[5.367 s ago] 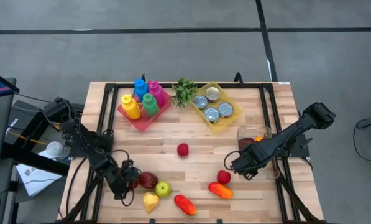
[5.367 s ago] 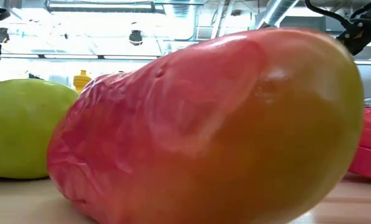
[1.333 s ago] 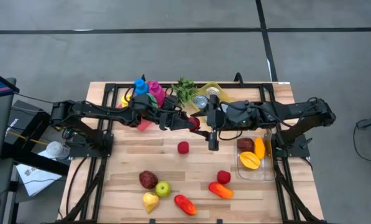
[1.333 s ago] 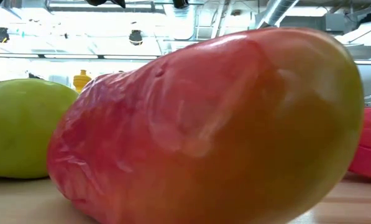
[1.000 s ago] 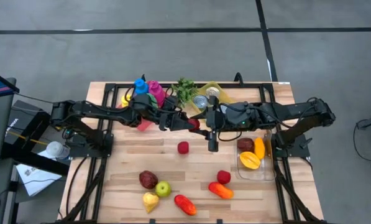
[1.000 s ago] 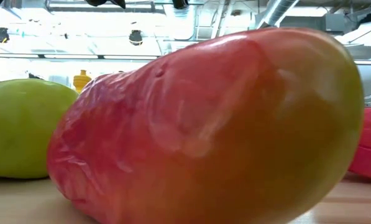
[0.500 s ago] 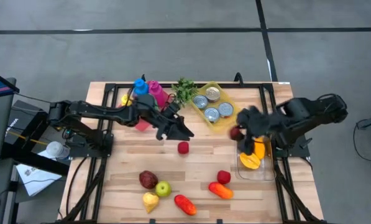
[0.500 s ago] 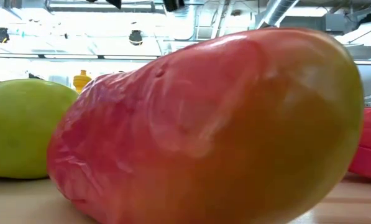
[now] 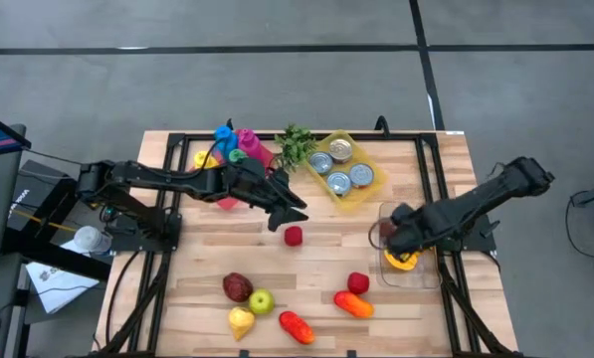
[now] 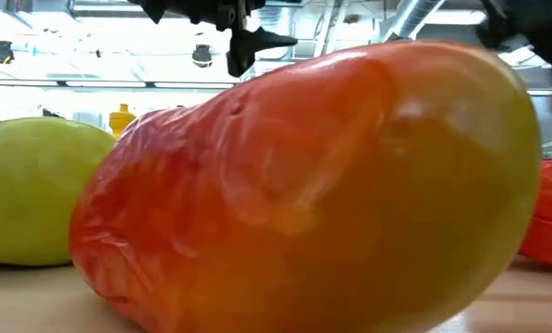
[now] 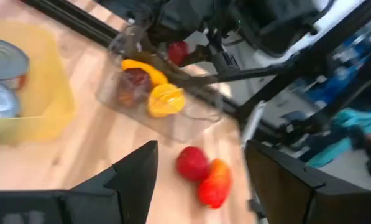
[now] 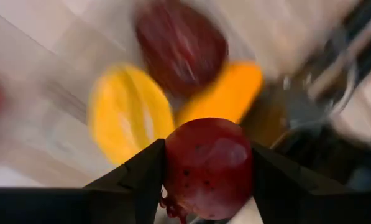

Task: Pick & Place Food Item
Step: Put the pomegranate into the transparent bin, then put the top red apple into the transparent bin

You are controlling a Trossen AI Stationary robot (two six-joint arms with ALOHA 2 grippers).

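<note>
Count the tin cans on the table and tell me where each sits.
4, all in the yellow tray at the table's far side: one can farthest back, one to its left, one to its right, one nearest the tray's front corner.

Low view: a red-orange fruit (image 10: pixel 303 185) fills the frame, hiding most of the worktop. Right wrist view: the clear container (image 12: pixel 309 87) and its fruits are motion-blurred. High view: right gripper (image 9: pixel 388 236) above the clear container.

No legible text, label, brand, number or sign observed on the cans (image 9: pixel 341 165), bottles (image 9: pixel 232 149), or any other item.
</note>
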